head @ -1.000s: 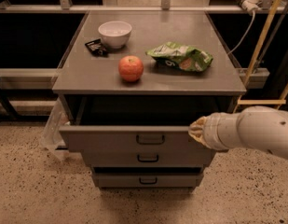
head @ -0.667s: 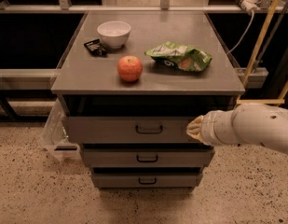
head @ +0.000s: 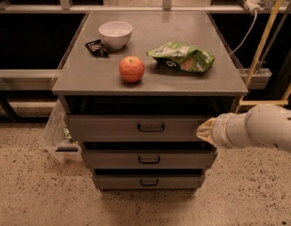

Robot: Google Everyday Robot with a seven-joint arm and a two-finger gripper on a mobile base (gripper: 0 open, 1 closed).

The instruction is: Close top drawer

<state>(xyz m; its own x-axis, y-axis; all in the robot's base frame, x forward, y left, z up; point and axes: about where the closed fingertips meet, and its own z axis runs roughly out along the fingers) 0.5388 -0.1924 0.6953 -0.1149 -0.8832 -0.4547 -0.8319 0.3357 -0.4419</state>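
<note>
The top drawer (head: 112,126) is the widest grey metal drawer under the cabinet top, with a small black wire handle (head: 151,127) at its centre. Its front stands only a little forward of the cabinet, with a dark gap above it. My gripper (head: 205,130) is at the end of the white arm coming in from the right. It is against the right end of the top drawer's front.
Two narrower grey drawers (head: 149,159) sit below. On the cabinet top (head: 88,74) are a white bowl (head: 116,34), a small black object (head: 96,47), a red apple (head: 132,69) and a green chip bag (head: 182,57). A clear plastic bag (head: 55,133) hangs at the left side. Speckled floor lies around.
The top drawer has slid inward, from well pulled out to nearly flush. My gripper moved with its front, toward the cabinet.
</note>
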